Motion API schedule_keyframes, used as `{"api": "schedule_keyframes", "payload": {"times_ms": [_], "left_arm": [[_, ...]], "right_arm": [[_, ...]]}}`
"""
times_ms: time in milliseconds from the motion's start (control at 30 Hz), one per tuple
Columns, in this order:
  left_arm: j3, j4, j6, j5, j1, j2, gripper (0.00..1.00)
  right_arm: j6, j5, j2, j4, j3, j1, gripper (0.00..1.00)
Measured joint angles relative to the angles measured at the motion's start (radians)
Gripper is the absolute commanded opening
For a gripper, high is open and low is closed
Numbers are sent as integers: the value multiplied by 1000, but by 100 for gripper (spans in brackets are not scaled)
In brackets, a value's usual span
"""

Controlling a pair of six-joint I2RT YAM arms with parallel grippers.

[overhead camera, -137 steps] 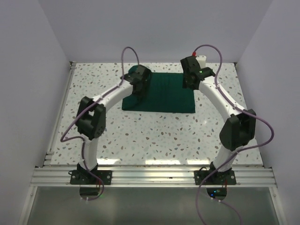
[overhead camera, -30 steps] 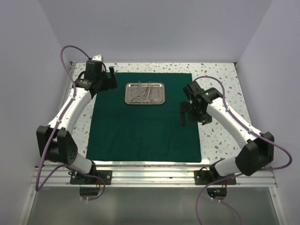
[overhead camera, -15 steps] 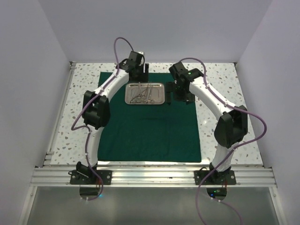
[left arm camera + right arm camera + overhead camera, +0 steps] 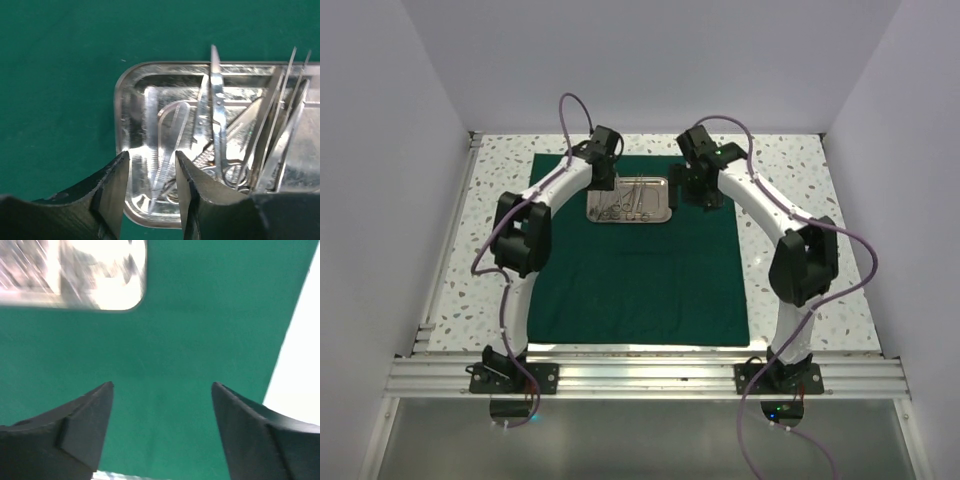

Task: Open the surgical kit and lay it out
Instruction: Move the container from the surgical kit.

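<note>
The dark green drape [image 4: 640, 270] lies spread flat on the table. The shiny steel tray [image 4: 629, 199] sits on its far part and holds several silver instruments [image 4: 235, 140], among them scissors and tweezers. My left gripper [image 4: 603, 180] hovers over the tray's left end. In the left wrist view it [image 4: 151, 161] is part open, with its fingertips either side of slim tweezers [image 4: 167, 145] and not closed on them. My right gripper [image 4: 694, 190] is open over bare drape [image 4: 165, 340] just right of the tray [image 4: 100, 275].
The speckled table [image 4: 800, 220] shows around the drape. White walls close in the left, right and far sides. A metal rail [image 4: 640, 375] runs along the near edge by the arm bases.
Since the earliest frame the folded drape has been spread open, baring the tray. In the last half second both grippers have closed in on the tray, the left one coming over its left end.
</note>
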Motion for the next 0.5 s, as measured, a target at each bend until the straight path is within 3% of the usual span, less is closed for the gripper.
{"api": "schedule_keyframes", "payload": {"times_ms": [233, 500], "left_arm": [[-41, 10, 16, -34, 39, -51, 45], [-48, 5, 26, -34, 54, -53, 44]], "right_arm": [[13, -31, 366, 64, 383, -50, 64], [25, -39, 623, 39, 553, -87, 53]]}}
